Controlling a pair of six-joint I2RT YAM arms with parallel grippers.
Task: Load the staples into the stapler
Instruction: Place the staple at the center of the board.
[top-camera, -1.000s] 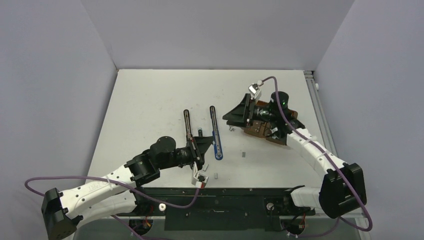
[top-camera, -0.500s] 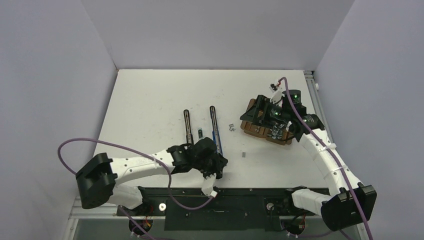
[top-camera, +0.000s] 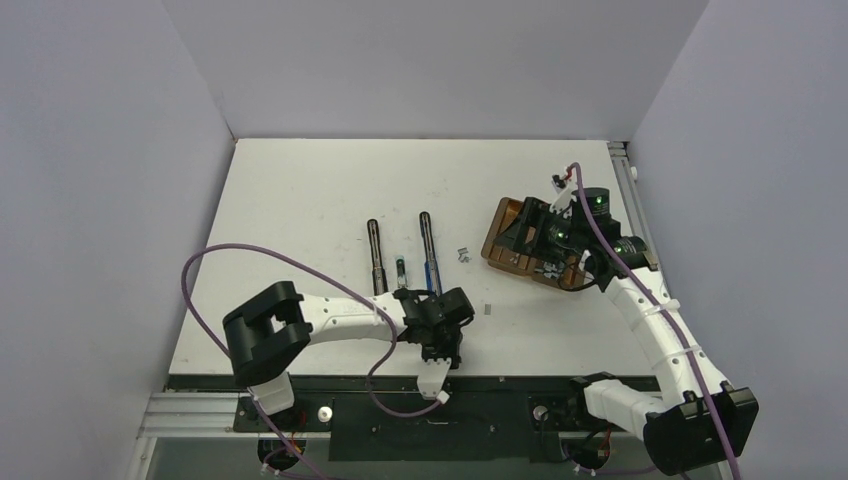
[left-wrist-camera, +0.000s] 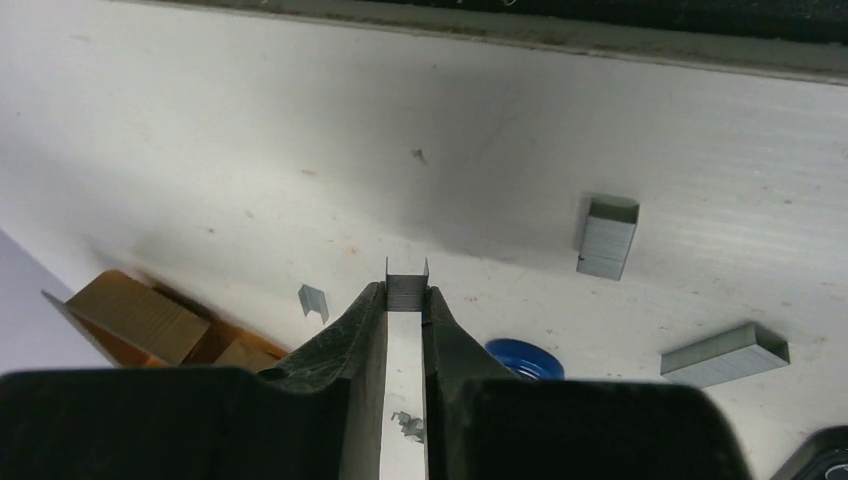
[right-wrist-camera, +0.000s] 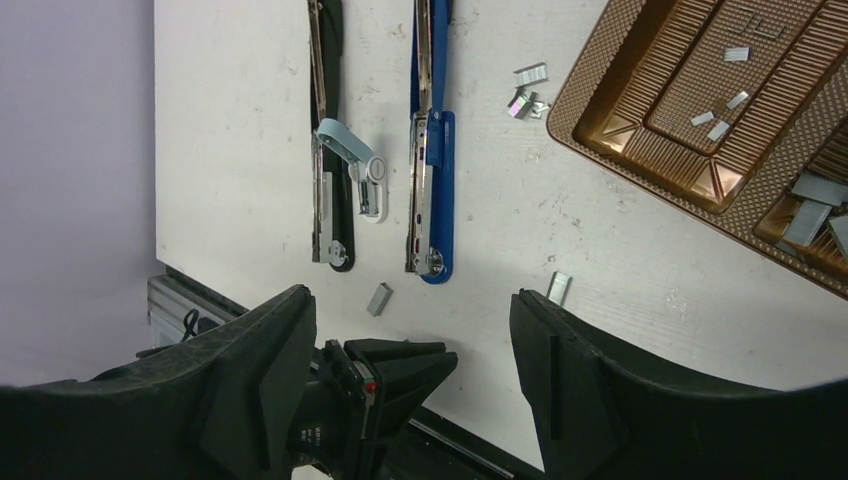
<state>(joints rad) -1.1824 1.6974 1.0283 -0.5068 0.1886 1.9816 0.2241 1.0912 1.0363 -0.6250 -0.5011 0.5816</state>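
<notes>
Two staplers lie opened flat side by side, a black stapler (top-camera: 375, 255) (right-wrist-camera: 328, 150) and a blue stapler (top-camera: 430, 262) (right-wrist-camera: 432, 150). My left gripper (top-camera: 447, 345) (left-wrist-camera: 407, 290) hangs by the blue stapler's near end, shut on a short grey strip of staples (left-wrist-camera: 407, 283) pinched at its fingertips. More staple strips (left-wrist-camera: 607, 235) (left-wrist-camera: 724, 353) (right-wrist-camera: 379, 298) (right-wrist-camera: 558, 288) lie loose on the table. My right gripper (top-camera: 525, 232) (right-wrist-camera: 412, 298) is open and empty, raised above the left end of the brown tray (top-camera: 500, 250).
The brown two-compartment tray (right-wrist-camera: 640, 110) at the right holds several staple strips. A small heap of loose staples (top-camera: 462, 256) (right-wrist-camera: 525, 100) lies between tray and blue stapler. The table's black near edge (left-wrist-camera: 600, 20) runs close to my left gripper.
The left arm has swung down and toward the table's near edge, by the blue stapler's near end, its gripper staying shut. The right gripper has drawn back to the right over the tray.
</notes>
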